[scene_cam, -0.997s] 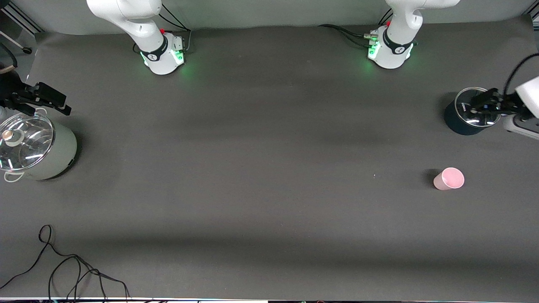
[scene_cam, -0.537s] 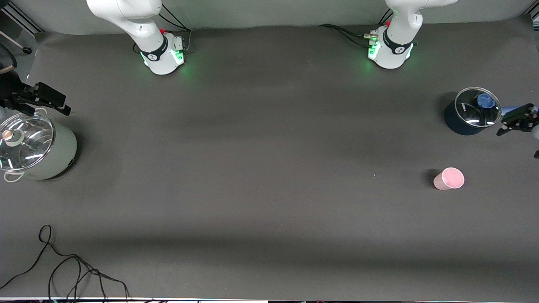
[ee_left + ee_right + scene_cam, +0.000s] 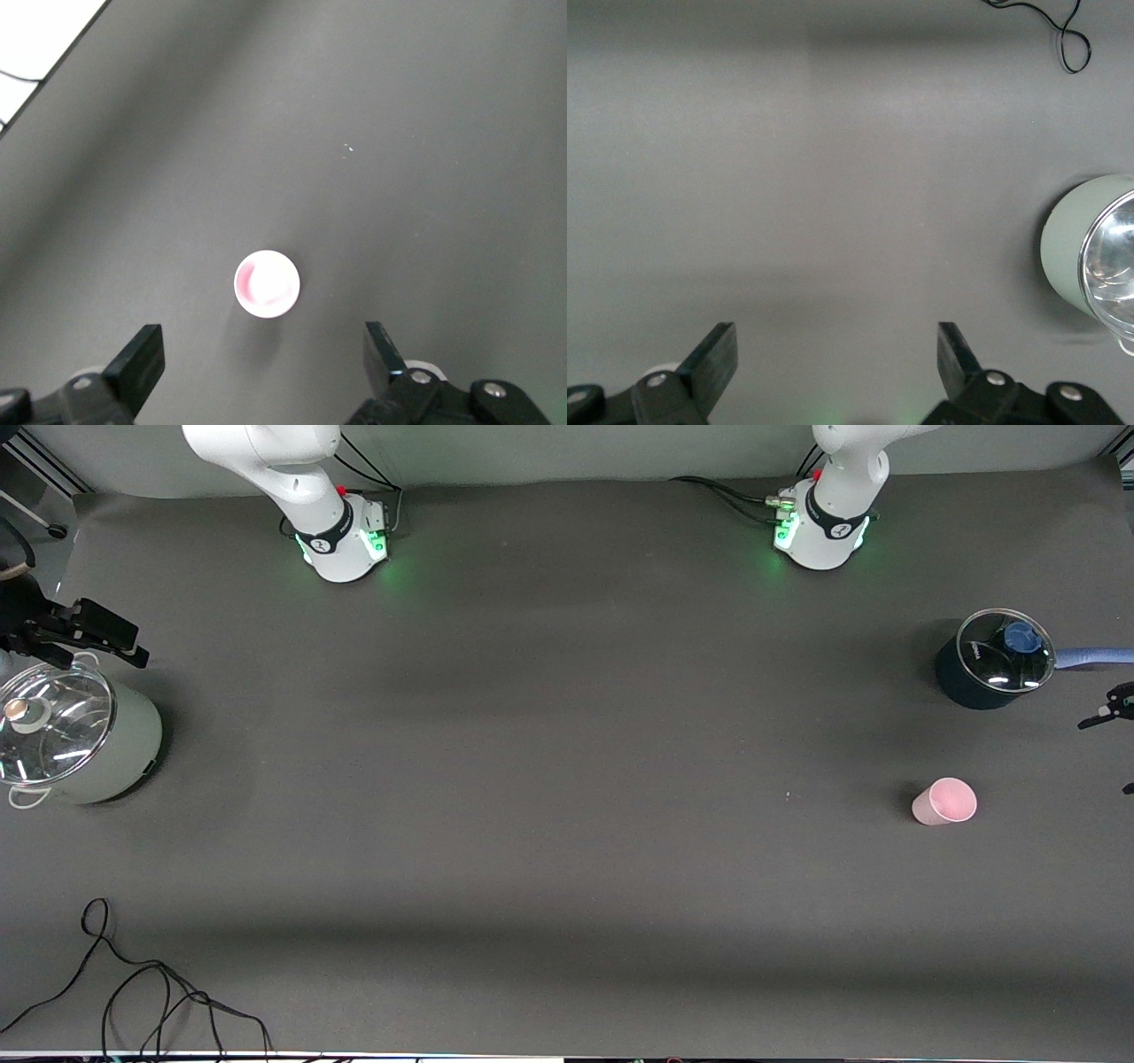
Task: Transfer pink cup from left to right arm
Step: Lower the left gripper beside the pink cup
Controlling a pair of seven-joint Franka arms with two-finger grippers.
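Note:
The pink cup (image 3: pixel 944 802) stands upright and alone on the dark mat, toward the left arm's end of the table. In the left wrist view the cup (image 3: pixel 267 283) shows from above, open end up, just ahead of my left gripper (image 3: pixel 261 359), which is open, empty and well above the mat. In the front view both of its fingers (image 3: pixel 1109 713) show, one only as a tip, at the picture's edge beside the dark pot. My right gripper (image 3: pixel 133 646) is open and empty at the right arm's end of the table, over the grey-green pot's rim; it also shows in the right wrist view (image 3: pixel 837 354).
A dark blue pot (image 3: pixel 974 682) with a glass lid and a blue handle stands farther from the front camera than the cup. A grey-green pot (image 3: pixel 115 753) with a glass lid stands at the right arm's end (image 3: pixel 1072 252). A black cable (image 3: pixel 151 992) lies near the front edge.
My left gripper has moved off the dark pot's lid, toward the table's end and toward the cup's side. The right arm and the cup have not moved.

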